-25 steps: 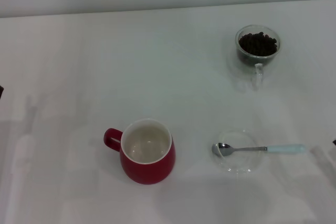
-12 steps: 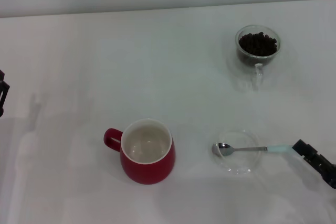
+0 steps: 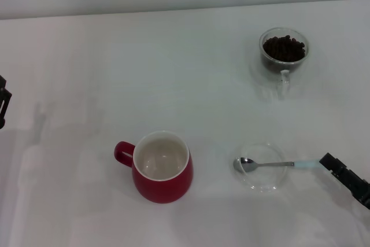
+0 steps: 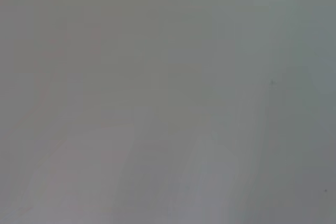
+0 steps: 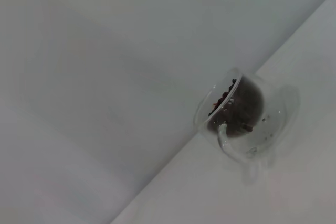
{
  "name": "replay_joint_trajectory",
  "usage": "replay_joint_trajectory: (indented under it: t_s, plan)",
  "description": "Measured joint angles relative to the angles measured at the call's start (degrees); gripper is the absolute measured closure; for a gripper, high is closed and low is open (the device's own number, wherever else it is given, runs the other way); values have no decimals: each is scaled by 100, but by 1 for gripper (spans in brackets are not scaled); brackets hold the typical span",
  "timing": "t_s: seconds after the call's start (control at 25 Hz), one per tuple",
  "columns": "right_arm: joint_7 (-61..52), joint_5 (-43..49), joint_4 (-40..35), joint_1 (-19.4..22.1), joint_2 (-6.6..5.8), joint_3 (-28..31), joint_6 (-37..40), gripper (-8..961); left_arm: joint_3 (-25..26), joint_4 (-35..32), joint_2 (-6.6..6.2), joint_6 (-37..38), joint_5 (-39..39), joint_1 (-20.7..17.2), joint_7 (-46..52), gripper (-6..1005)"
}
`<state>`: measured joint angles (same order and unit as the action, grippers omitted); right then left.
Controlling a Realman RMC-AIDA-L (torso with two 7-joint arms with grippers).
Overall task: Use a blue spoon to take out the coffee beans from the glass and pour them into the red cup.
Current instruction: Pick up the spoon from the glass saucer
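White tabletop (image 3: 173,67) under a pale wall. Blue spoon (image 3: 277,165) lying flat, metal bowl resting on a clear glass saucer (image 3: 265,167), pale handle pointing toward the robot's right. Right gripper (image 3: 347,181) just beside the handle's tip at the lower right edge; spread or pressed together, cannot tell. Glass (image 3: 283,51) of coffee beans (image 3: 283,48) standing far back on the right, side handle toward the robot. Red cup (image 3: 162,166) near the front, left of the saucer, white inside bare. Left gripper (image 3: 3,101) barely showing at the left edge, well apart from everything; finger state hidden. Risk, as a judgement: nudging the handle, sliding spoon and saucer. Nothing standing between gripper and spoon.
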<state>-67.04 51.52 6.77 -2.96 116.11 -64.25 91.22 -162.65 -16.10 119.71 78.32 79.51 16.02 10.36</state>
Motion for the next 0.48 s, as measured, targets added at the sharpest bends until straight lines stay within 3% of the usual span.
replay_joint_trajectory:
  t_s: [0.48]
  plan:
    - [-226, 10, 69, -72, 9, -10, -126, 204, -3, -39, 0, -2, 2, -34, 10, 202]
